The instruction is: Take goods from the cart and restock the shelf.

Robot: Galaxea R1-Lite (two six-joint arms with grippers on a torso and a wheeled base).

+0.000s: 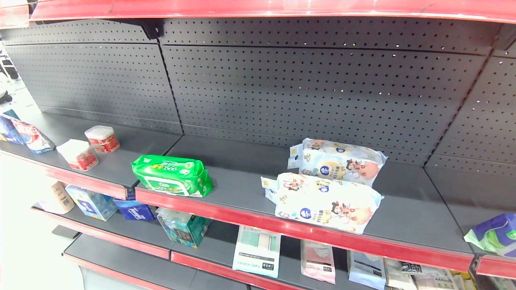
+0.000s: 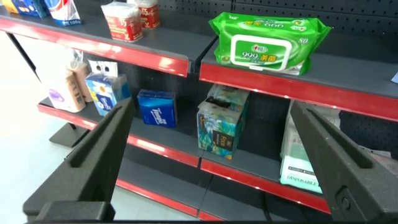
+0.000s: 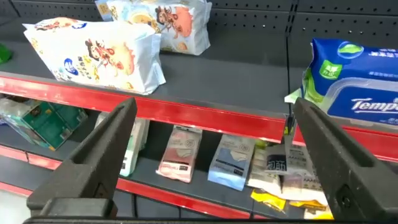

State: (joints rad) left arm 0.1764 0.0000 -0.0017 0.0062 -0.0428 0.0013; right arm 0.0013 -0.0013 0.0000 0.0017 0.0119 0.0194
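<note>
Though glossy, plump green pack (image 1: pixel 172 175)

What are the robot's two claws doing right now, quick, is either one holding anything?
Left gripper: open, holding nothing.
Right gripper: open, holding nothing.
</note>
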